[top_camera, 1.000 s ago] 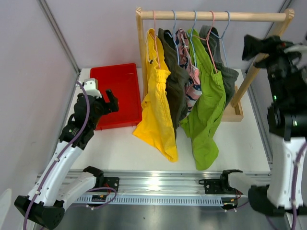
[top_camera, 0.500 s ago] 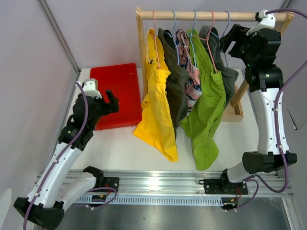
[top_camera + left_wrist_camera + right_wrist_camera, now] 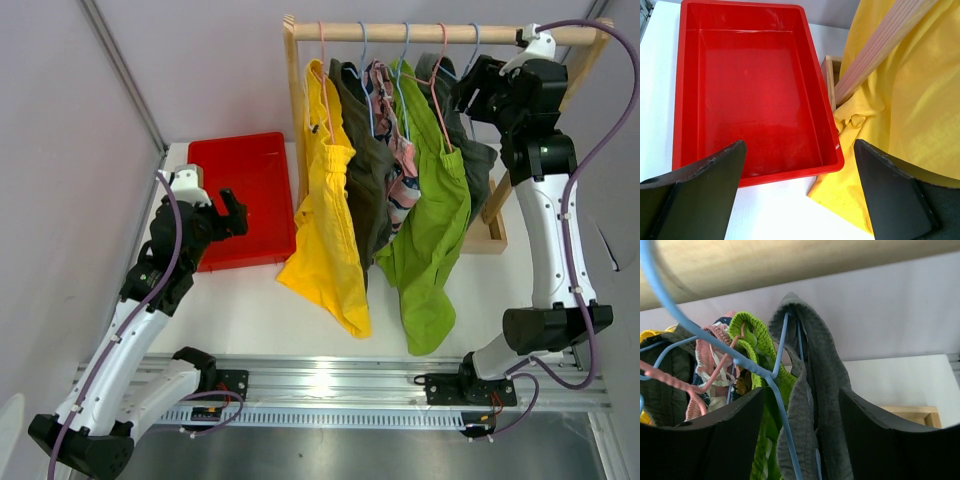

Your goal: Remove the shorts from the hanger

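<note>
Jaws of the right gripper (image 3: 800,400) stand apart on both sides of the grey shorts (image 3: 825,370), high at the waistband under the wooden rail (image 3: 790,265); I see no pinch yet. Left gripper (image 3: 800,190) is wide open and holds nothing, above the red tray (image 3: 755,90). All five shorts hang on the rail; none is off. I judge we are at the step of taking the grey pair. Next I must close on the blue hanger (image 3: 752,365), then shift it with the shorts still on it.
</note>
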Robot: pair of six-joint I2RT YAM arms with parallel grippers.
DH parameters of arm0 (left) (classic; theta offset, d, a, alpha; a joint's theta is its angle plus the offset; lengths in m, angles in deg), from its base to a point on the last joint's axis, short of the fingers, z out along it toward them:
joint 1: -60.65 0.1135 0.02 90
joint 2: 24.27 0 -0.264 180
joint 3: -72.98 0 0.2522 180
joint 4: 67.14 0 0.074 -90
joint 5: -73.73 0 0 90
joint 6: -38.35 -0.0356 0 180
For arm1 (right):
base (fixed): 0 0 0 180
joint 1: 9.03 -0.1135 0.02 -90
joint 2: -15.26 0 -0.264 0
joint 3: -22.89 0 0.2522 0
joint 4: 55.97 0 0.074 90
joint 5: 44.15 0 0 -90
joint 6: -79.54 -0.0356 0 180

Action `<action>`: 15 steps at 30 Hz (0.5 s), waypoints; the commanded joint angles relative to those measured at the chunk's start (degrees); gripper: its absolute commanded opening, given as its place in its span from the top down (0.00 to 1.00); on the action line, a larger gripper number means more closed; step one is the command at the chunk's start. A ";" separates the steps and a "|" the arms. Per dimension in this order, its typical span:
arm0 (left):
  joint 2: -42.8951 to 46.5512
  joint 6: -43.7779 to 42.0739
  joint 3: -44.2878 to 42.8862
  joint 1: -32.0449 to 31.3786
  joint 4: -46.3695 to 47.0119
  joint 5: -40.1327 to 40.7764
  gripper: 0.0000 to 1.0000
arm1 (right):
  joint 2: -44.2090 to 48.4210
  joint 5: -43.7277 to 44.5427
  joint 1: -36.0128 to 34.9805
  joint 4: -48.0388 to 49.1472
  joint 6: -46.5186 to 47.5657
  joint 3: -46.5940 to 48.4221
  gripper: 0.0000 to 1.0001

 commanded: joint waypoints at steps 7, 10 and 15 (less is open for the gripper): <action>0.64 -0.36 -0.48 -0.16 1.16 -0.43 0.05 | -1.54 -0.84 -0.72 2.18 -0.34 0.11 0.72; 0.73 -0.45 -0.48 -0.16 1.08 -0.51 0.05 | -1.45 -0.13 -0.81 2.26 -0.34 0.20 1.00; 1.16 -2.47 0.14 -0.16 2.56 -4.98 0.04 | 0.22 1.97 -0.90 2.00 0.19 0.20 1.00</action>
